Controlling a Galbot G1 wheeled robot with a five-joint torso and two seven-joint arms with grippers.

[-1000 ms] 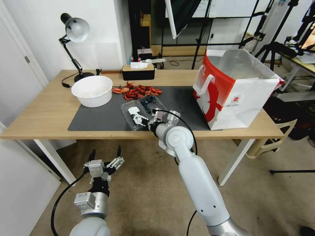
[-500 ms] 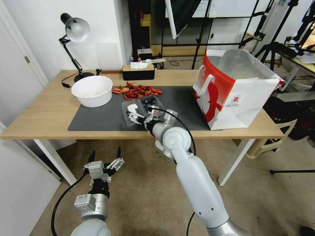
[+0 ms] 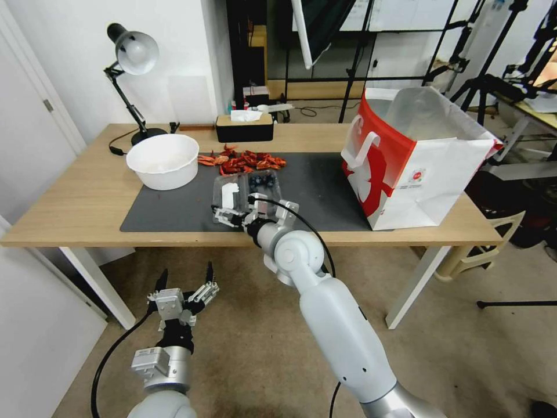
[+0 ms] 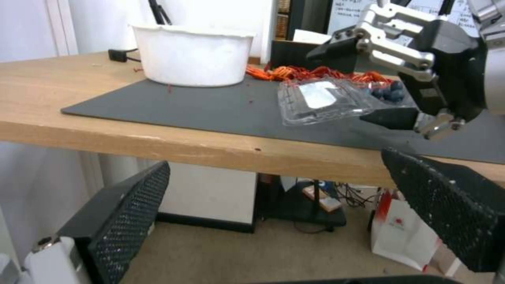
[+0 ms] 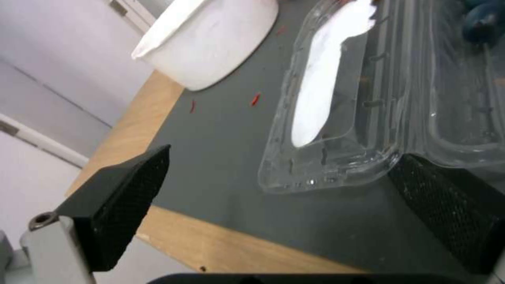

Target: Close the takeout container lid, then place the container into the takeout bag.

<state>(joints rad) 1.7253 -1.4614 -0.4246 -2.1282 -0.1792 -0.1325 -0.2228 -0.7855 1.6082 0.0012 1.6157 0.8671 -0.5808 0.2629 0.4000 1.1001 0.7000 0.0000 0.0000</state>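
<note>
I see a clear takeout container (image 3: 246, 194) with dark blue berries and a white-labelled lid (image 3: 228, 196). The takeout bag (image 3: 415, 157) is red and white, silvery inside; the mat (image 3: 174, 209) is dark grey.

Small clear plastic container (image 3: 246, 195) lying open on a dark mat, blueberries (image 3: 264, 182) in one half, lid (image 3: 229, 197) with white oblong label tilted up beside it, large red-and-white paper bag (image 3: 415, 159) standing upright, open-topped, well apart.

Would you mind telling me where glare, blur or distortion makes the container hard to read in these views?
Head view: wide-angle bending at the edges; takeout container small but sharp. Left wrist view: lid clear, label readable as a white patch. Right wrist view: own fingers soft; highlights along the plastic ridges.
</note>
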